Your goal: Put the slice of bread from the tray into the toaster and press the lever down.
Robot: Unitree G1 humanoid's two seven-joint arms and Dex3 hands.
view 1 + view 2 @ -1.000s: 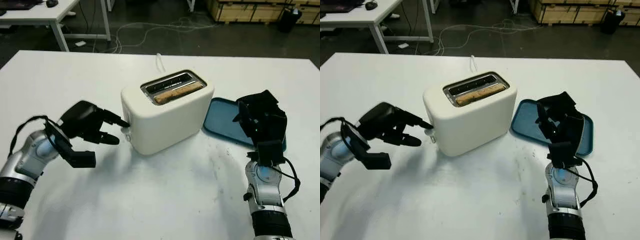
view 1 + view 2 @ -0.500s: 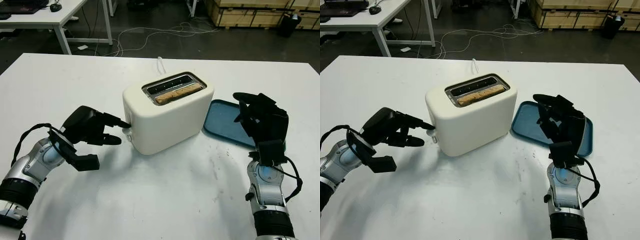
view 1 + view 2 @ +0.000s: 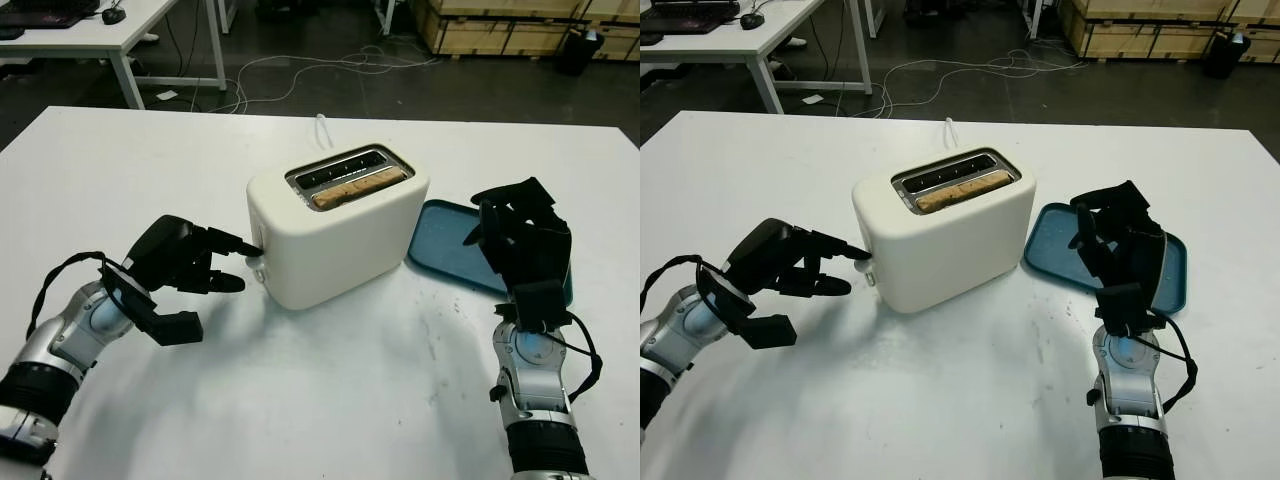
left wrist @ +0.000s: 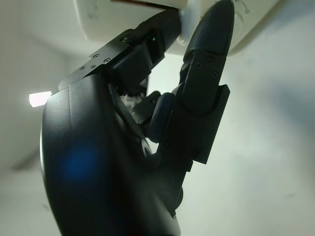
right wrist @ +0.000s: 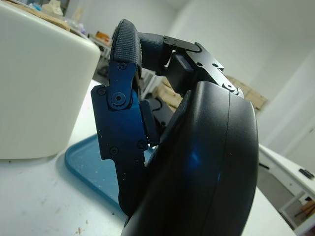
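A cream toaster [image 3: 340, 225] stands mid-desk, turned at an angle, with a browned slice of bread [image 3: 358, 187] sunk in its nearer slot so only the top crust shows. The left robot hand [image 3: 185, 262] sits at the toaster's left end, one extended finger [image 3: 238, 245] touching the lever [image 3: 259, 262] there, holding nothing. The right robot hand [image 3: 522, 245] is raised upright over the near part of the blue tray [image 3: 440, 240], fingers curled and holding nothing. The tray lies just right of the toaster. The white desk [image 3: 330, 400] is bare in front of the toaster and towards its far edge, where a white cord [image 3: 322, 128] trails off.
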